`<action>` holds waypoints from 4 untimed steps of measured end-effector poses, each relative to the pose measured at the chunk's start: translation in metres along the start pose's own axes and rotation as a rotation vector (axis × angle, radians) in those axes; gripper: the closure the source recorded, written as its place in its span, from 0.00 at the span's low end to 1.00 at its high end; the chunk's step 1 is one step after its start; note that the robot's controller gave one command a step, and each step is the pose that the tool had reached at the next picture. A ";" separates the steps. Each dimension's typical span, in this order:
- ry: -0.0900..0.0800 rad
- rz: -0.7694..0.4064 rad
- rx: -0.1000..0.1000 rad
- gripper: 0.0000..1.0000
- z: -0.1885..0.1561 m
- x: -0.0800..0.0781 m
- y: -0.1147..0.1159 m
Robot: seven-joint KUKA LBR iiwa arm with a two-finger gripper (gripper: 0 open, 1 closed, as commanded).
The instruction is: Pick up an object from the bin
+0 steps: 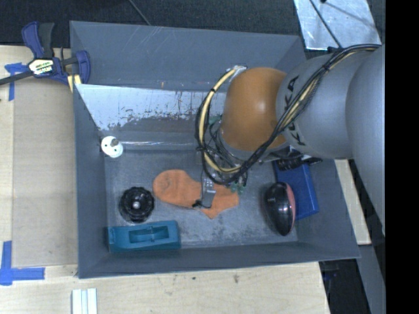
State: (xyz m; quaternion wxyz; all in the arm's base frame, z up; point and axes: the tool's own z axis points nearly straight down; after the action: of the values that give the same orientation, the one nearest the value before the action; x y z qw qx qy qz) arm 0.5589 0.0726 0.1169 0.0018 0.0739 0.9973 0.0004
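My gripper (208, 192) hangs below the orange dome, low in the middle of the bin. It is down on a flat orange, cloth-like thing (178, 187) that spreads to its left and right. The gripper's tip hides part of that orange thing. A black computer mouse (279, 207) with a pink side lies to the right of the gripper. Left of the orange thing sits a black round knob-like thing (137, 203).
A teal rectangular block (144, 236) lies along the bin's front wall at the left. A small white piece (111, 147) rests by the back left slope. A blue flat box (298, 186) lies under the arm at the right, behind the mouse.
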 end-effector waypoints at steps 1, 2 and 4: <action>0.001 0.142 0.000 0.00 0.040 0.004 0.001; -0.005 0.065 0.000 1.00 0.050 0.007 0.006; 0.003 0.048 0.002 1.00 0.043 0.010 0.007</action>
State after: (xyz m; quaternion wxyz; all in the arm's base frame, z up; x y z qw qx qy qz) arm 0.5500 0.0805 0.0736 0.0003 0.0976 0.9952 -0.0004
